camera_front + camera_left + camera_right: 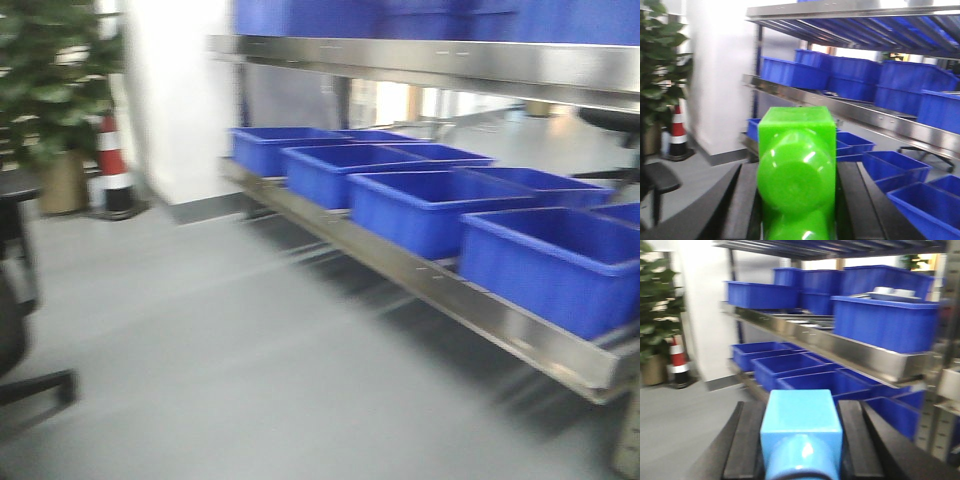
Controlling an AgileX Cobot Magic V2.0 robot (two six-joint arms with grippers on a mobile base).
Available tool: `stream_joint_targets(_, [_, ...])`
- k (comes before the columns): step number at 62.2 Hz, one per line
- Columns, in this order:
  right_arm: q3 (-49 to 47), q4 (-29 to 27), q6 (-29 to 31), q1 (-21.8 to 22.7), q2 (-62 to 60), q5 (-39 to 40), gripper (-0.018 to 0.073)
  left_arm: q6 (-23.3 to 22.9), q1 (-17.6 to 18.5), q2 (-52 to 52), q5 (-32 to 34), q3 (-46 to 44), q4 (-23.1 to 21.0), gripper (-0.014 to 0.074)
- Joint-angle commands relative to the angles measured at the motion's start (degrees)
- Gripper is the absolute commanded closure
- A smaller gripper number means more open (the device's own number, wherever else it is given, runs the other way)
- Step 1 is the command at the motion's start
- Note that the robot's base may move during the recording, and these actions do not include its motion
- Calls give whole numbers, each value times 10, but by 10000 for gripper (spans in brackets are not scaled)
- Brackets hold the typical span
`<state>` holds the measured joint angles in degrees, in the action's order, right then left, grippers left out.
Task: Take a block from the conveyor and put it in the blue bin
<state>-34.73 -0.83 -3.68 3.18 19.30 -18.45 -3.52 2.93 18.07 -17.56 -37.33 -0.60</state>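
Clamping green block [796,150], left tool [797,205], blue block [801,415] in right tool [801,452]

Green block [796,170]: one was counted.
Light blue block [801,427]: one was counted.
Blue bins [420,228] on lower shelf [480,303]: eight were counted, in two rows.
Traffic cone [113,170]: one was counted.
Potted plant [50,90]: one was counted.

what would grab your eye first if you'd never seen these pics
The bright green block fills the left wrist view, clamped in the left gripper. A light blue block sits the same way in the right gripper. Rows of blue bins line the steel shelving on the right of the front view.
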Motion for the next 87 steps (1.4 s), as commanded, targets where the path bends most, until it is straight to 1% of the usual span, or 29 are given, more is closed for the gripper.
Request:
stream_joint_targets(1, [2,1,2,1,-1,14,721,-1,3,-1,10,1,-3,707])
stream_joint_targets(87, [2,1,2,1,-1,14,721,-1,3,-1,10,1,-3,707])
